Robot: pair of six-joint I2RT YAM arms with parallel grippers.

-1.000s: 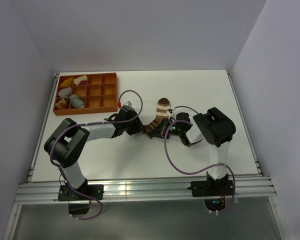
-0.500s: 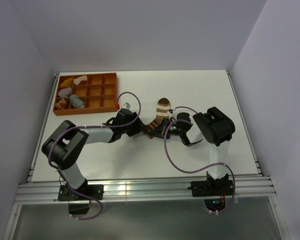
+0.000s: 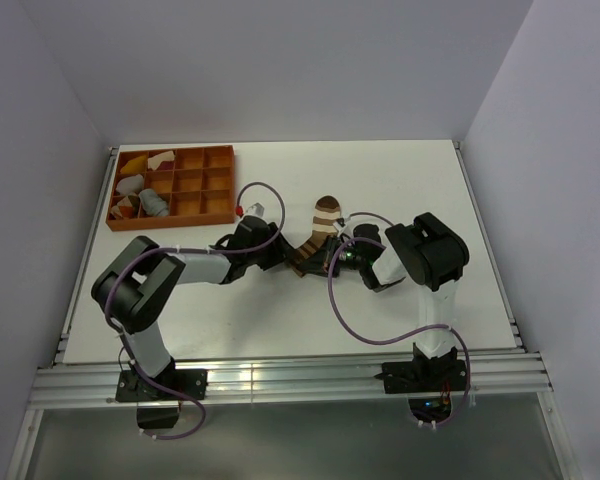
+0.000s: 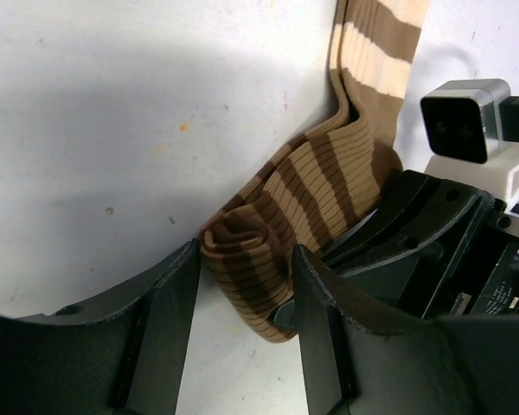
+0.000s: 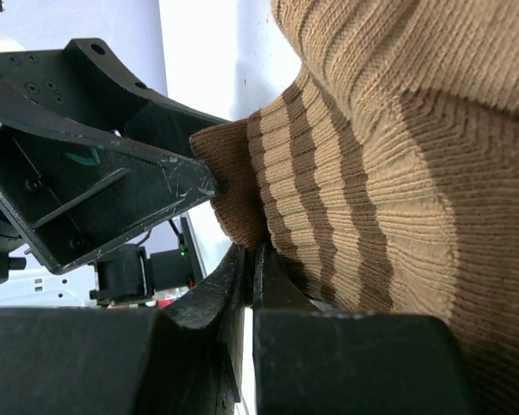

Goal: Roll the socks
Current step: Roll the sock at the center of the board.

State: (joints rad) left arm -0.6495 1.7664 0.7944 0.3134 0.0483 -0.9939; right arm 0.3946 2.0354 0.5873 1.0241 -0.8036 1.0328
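I'm on a white table [image 3: 400, 180] boxed in by plain grey walls. My left gripper [image 4: 246, 294] stands half spread, with the sock's [image 4: 311, 186] folded end between its fingers. Just past them, my right gripper [image 5: 253, 268] is pressed together, pinching the sock's edge. The leg runs on beyond both. An orange tray [image 3: 180, 221] sits well behind the left fingers.

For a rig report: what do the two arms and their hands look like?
The left arm and right arm have white links between bulky black joints, each with a looping purple cable. The left hand and right hand are black, angular plastic.
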